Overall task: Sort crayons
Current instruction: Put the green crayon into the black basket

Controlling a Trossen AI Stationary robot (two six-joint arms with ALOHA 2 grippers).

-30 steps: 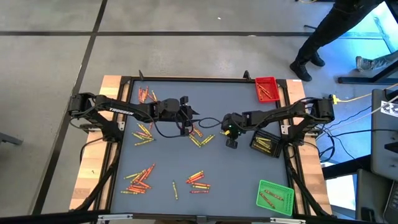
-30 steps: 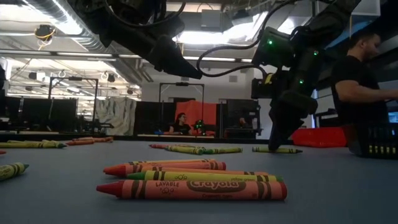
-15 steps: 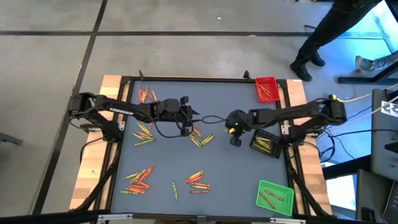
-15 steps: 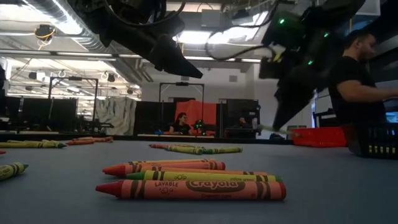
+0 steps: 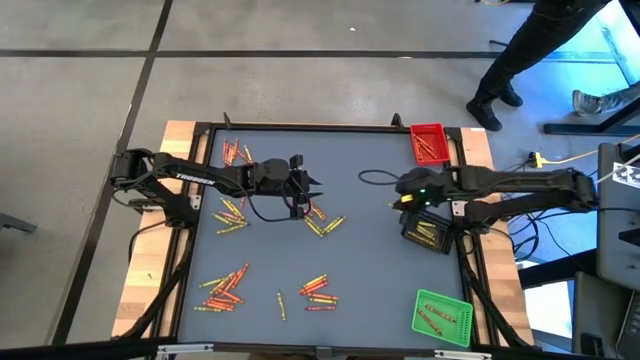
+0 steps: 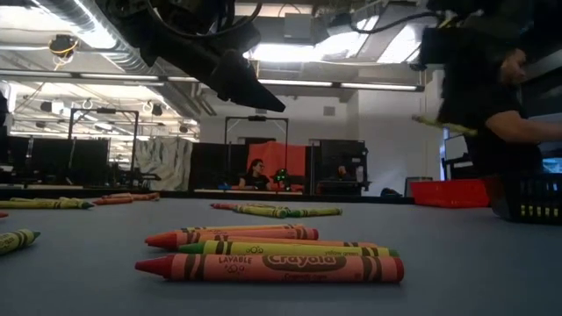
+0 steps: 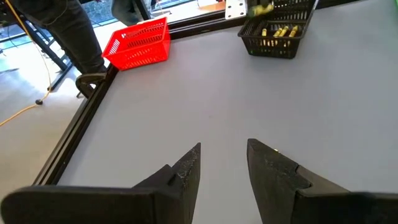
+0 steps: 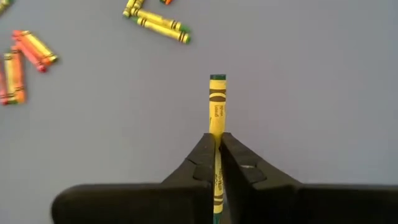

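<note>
Red, orange and yellow crayons lie on the grey table in loose clusters (image 5: 230, 210), (image 5: 322, 222), (image 5: 225, 288), (image 5: 318, 289). My right gripper (image 5: 405, 196) hangs above the table next to the black tray (image 5: 430, 232), shut on a yellow crayon (image 8: 217, 99), which also shows in the low view as a crayon (image 6: 443, 125) high above the table. My left gripper (image 7: 224, 165) stands open above the table's middle, near the middle cluster, with nothing between its fingers. My right gripper pinches the yellow crayon between its two fingers, which lie along it. One end (image 8: 217, 79) sticks out well past the fingertips (image 8: 205, 144). The fingers slant down from the table's right side. The crayon is lifted clear of the table.
A red tray (image 5: 428, 143) stands at the far right corner and a green tray (image 5: 441, 316) at the near right corner, both with crayons in them. The black tray holds yellow crayons. A person (image 6: 505, 105) stands beyond the table's right side.
My right gripper has risen from the table and drawn back toward the right edge, next to the black tray, rolling a little. The yellow crayon has gone up with it, lifted clear of the table.
</note>
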